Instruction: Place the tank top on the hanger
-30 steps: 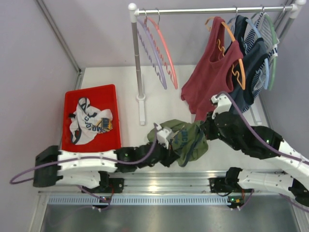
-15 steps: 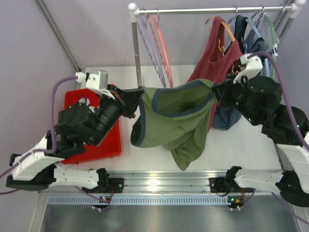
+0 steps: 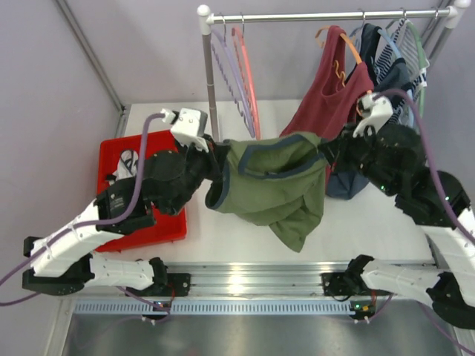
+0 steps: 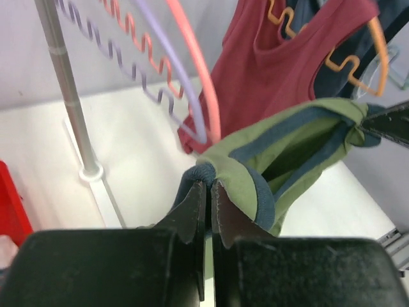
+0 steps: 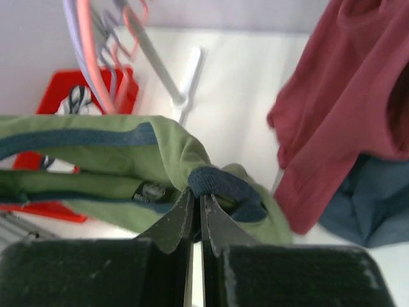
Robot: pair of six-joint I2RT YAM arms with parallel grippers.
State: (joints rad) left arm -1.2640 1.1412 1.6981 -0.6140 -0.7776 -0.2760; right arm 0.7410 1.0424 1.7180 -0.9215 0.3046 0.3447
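The olive-green tank top (image 3: 267, 185) with navy trim hangs in the air, stretched between both grippers just in front of the rack. My left gripper (image 3: 220, 162) is shut on its left navy-trimmed edge; in the left wrist view the left gripper (image 4: 208, 184) pinches the trim, and the tank top (image 4: 287, 147) opens beyond it. My right gripper (image 3: 324, 152) is shut on the right edge; the right wrist view shows the right gripper (image 5: 196, 192) shut on a navy fold of the tank top (image 5: 96, 153). The salmon-pink hanger (image 3: 247, 81) hangs on the rail, its arm (image 4: 198, 70) just beyond the left gripper.
A lilac hanger (image 3: 226, 74) hangs beside the pink one, next to the rack's upright pole (image 3: 211, 89). A dark red tank top (image 3: 319, 119) on an orange hanger and dark garments (image 3: 386, 74) hang at the right. A red bin (image 3: 171, 222) holding a white printed garment (image 3: 128, 159) lies at the left.
Both arms lifted the tank top off the table and spread it between them. Since half a second ago the left gripper has moved right, closer to the pole and hangers.
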